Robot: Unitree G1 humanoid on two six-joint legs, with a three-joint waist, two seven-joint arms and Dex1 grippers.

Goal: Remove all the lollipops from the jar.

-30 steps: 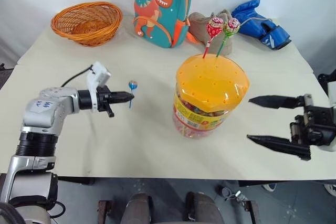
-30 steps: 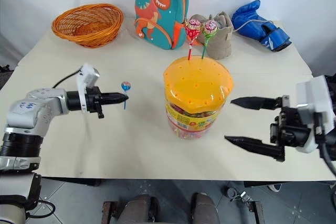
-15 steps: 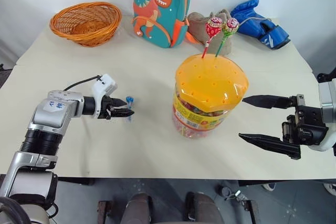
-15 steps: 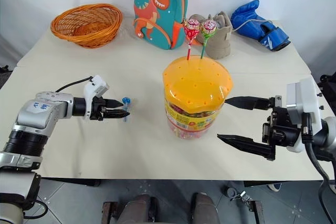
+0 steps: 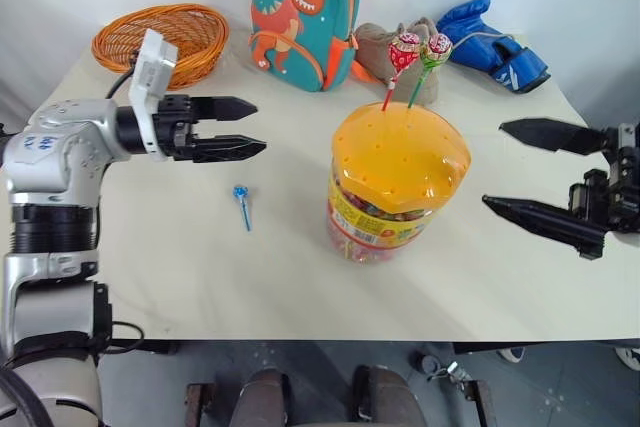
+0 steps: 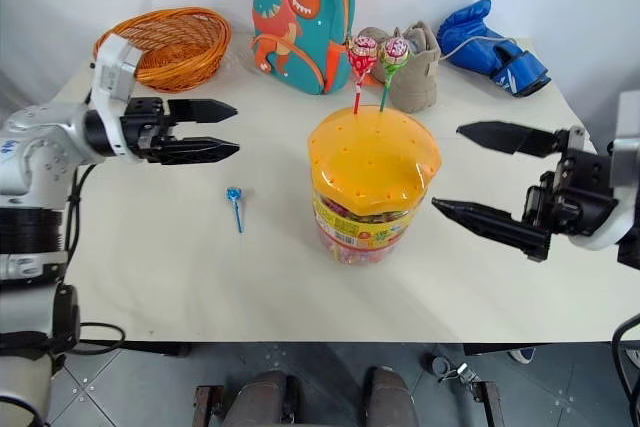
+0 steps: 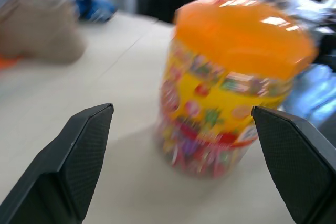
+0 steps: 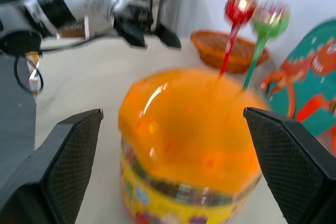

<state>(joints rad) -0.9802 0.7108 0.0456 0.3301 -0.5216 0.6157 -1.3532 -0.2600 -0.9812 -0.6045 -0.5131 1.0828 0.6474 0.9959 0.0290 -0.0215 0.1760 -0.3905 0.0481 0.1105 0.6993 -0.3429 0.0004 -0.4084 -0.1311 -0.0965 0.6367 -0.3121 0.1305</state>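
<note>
With the blue lollipop [image 5: 241, 199] lying on the table, the red [image 5: 404, 54] and green [image 5: 439, 48] ones stood upright in the jar [image 5: 398, 185] lid, between both empty, spread grippers, left [image 5: 238, 127] and right [image 5: 525, 171], the right nearer.

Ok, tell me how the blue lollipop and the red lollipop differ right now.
The blue lollipop lies flat on the table, out of the jar; the red lollipop stands upright, its stick in a hole of the jar's lid. The blue one looks smaller than the red. Both are round and wrapped, and neither is held.

Both pincers [image 5: 236, 126] [image 5: 522, 169] wide apart, empty
</note>
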